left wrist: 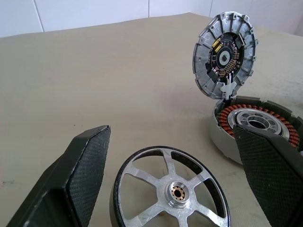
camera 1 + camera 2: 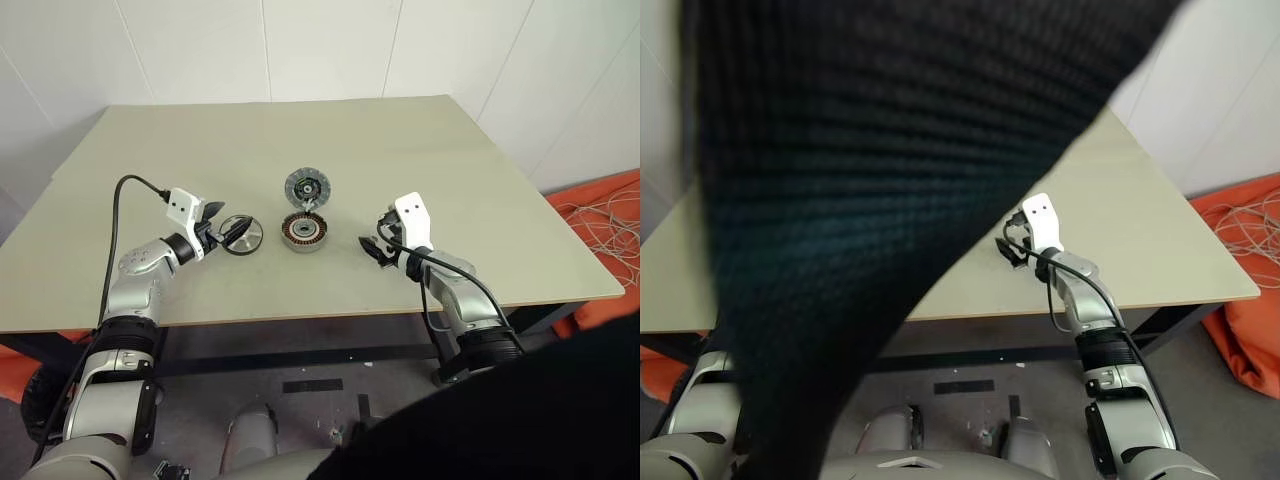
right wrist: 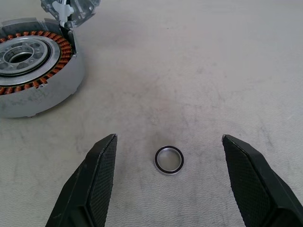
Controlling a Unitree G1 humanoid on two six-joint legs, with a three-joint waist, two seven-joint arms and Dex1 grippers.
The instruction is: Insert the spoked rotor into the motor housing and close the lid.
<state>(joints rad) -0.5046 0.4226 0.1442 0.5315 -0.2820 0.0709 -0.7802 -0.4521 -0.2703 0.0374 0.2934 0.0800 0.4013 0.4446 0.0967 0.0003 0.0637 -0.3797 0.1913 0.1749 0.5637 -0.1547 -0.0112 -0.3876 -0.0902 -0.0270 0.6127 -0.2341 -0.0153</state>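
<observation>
The spoked rotor [image 2: 242, 234], a black-rimmed wheel with silver spokes [image 1: 170, 189], lies flat on the table. My left gripper [image 2: 220, 233] is open just left of it, and its fingers flank the wheel without touching it. The motor housing [image 2: 303, 232], a grey ring with copper windings [image 1: 258, 125], sits to the rotor's right. Its lid [image 2: 307, 187], a finned grey disc with a circuit board inside [image 1: 226, 54], stands upright, hinged on the housing's far rim. My right gripper [image 2: 372, 245] is open to the right of the housing, low over the table.
A small black-edged metal ring [image 3: 169, 160] lies on the table between the right gripper's fingers. The beige table [image 2: 400, 150] stretches far beyond both arms. Orange fabric with cables [image 2: 600, 215] lies on the floor at right. A dark object [image 2: 870, 200] blocks most of the right eye view.
</observation>
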